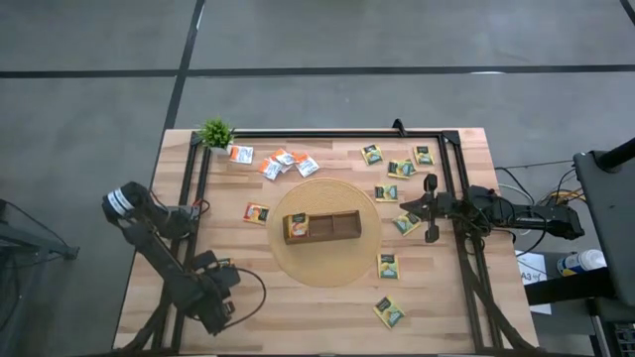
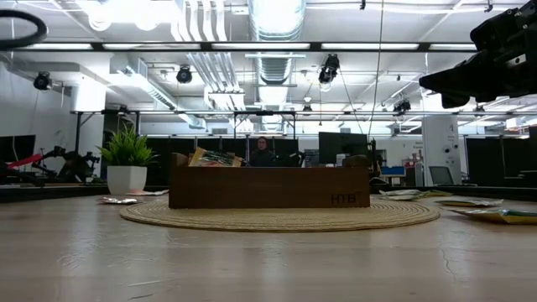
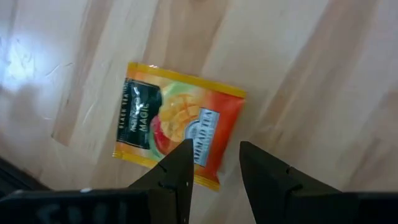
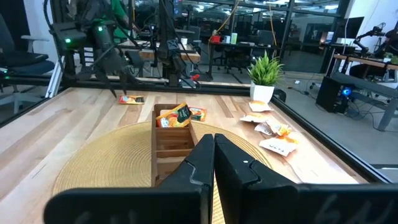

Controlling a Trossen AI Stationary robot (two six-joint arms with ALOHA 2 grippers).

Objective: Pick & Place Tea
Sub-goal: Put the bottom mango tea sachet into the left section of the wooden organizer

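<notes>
Now, step: we judge this to be the pick of one tea sachet; the drop into the tray comes after.
Tea sachet: an orange-yellow sachet [image 3: 177,127] lies flat on bare wood, front-left of the wooden tray [image 1: 322,227] and well clear of the round woven mat [image 1: 322,268].
Left gripper: the left gripper [image 3: 214,152] hangs over the sachet's edge, jaws partly parted and grasping nothing.
Right gripper: the right gripper [image 4: 214,140] waits right of the tray, clenched and empty.
Approach: we should come straight down so the fingers bracket the edge; a flat paper packet gives little to bite on, so one finger should slide under a corner.
Risk: closing too high would only skid the sachet along the wood.
Tray: its left compartment already holds tea; we would release low, above an open compartment.
</notes>
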